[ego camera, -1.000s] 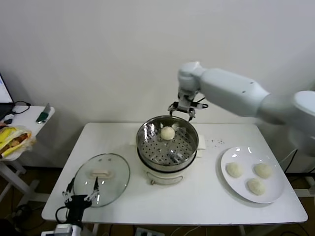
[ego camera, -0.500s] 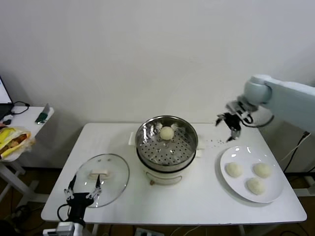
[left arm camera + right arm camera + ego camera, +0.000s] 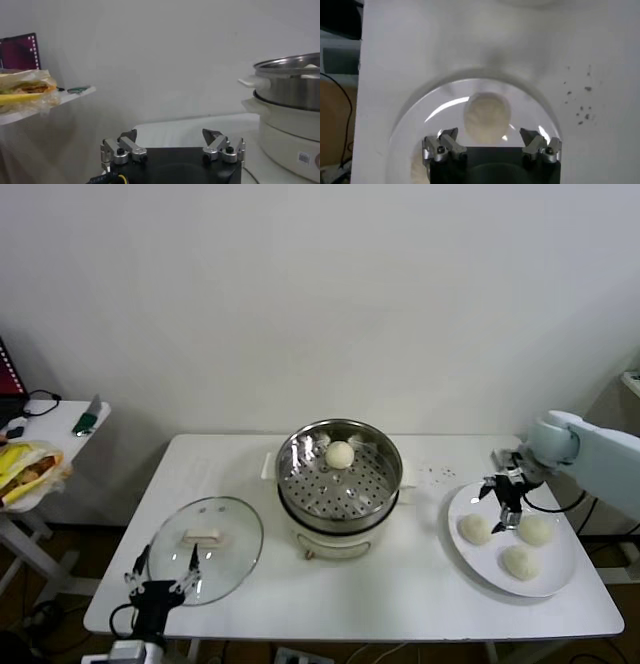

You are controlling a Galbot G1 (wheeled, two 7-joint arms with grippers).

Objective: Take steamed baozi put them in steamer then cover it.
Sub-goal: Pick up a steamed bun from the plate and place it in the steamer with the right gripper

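One cream-white baozi lies in the shiny steamer on its white cooker base at the table's middle. Three more baozi lie on a white plate at the right. My right gripper is open and empty, just above the plate's left part. In the right wrist view a baozi sits between and ahead of its spread fingers. The glass cover with its white handle lies flat at the left front. My left gripper is open and empty, parked by the cover's front edge.
A small side table at the far left holds a yellow bag and small items. Dark specks mark the tabletop right of the steamer. The steamer's rim also shows in the left wrist view.
My right gripper has swung from above the steamer's back rim to the right and down, and now hangs over the plate. The baozi stays in the steamer. The left arm has not moved.
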